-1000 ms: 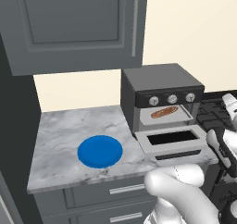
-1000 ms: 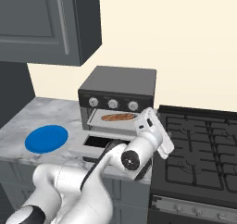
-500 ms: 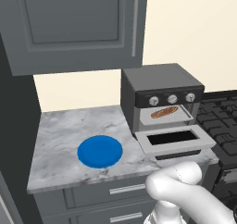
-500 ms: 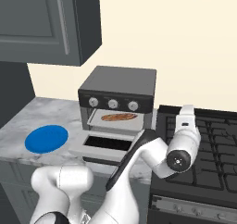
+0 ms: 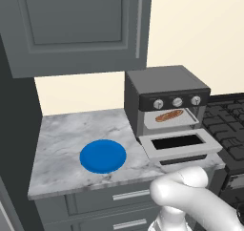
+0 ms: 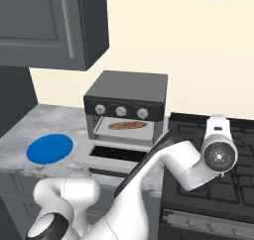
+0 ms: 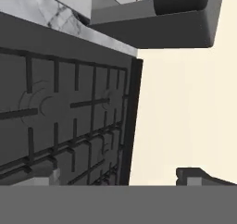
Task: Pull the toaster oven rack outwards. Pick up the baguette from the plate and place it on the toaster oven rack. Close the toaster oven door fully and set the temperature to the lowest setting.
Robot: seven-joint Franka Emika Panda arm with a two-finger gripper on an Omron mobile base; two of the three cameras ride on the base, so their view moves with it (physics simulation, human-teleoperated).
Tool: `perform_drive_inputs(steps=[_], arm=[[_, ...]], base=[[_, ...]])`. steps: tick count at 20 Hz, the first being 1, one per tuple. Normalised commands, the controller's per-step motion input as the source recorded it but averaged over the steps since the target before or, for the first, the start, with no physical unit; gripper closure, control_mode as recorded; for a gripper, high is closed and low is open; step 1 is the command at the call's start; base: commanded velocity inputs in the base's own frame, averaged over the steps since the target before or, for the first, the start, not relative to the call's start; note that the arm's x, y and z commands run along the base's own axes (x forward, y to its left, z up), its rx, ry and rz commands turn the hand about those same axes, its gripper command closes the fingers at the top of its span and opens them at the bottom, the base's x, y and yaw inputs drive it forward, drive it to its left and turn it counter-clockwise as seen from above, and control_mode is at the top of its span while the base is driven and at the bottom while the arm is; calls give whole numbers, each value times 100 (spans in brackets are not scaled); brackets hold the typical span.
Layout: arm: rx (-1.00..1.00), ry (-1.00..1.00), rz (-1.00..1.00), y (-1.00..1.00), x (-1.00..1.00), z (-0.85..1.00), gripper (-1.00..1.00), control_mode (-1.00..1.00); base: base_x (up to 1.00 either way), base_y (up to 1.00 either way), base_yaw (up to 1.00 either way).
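- Sitting at the right end of the marble counter point(image 5: 71, 134), the toaster oven point(image 5: 164, 99) stands just beside the black stovetop point(image 6: 213, 184), its three round knobs in a row under the dark top.
- The toaster oven door point(image 5: 178, 144) hangs open and lies roughly flat toward the robot, its dark window facing up.
- The baguette point(image 5: 169, 115) lies inside the oven cavity on the toaster oven rack point(image 5: 164, 122), also seen in the right base view at point(image 6: 128, 126).
- The plate point(image 5: 103, 156) rests bare on the counter, to the left of the open door and apart from it.
- The arm's hand is raised over the stovetop in the right base view, to the right of the oven and touching nothing.
- The gripper point(image 7: 122, 179) shows just two dark tips at the bottom of the hand view, set wide apart with nothing between them; it is released.
- No brand, label or legible writing can be made out on the oven, knobs or cabinets point(image 5: 76, 25).
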Motion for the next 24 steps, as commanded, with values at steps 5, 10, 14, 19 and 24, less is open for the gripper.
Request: perform_drive_inputs(steps=[5,10,14,19,24], arm=[[-2,19,0,20,-22,-74,-100,-100],[10,11,0,2,-37,-49,-100,-100],[19,6,0,0,-31,-24,-100,-100],[13,0,0,27,-15,-23,-100,-100],[9,3,1,43,-5,-8,-100,-100]], base=[[0,0,0],[0,0,0],[0,0,0],[0,0,0],[0,0,0]])
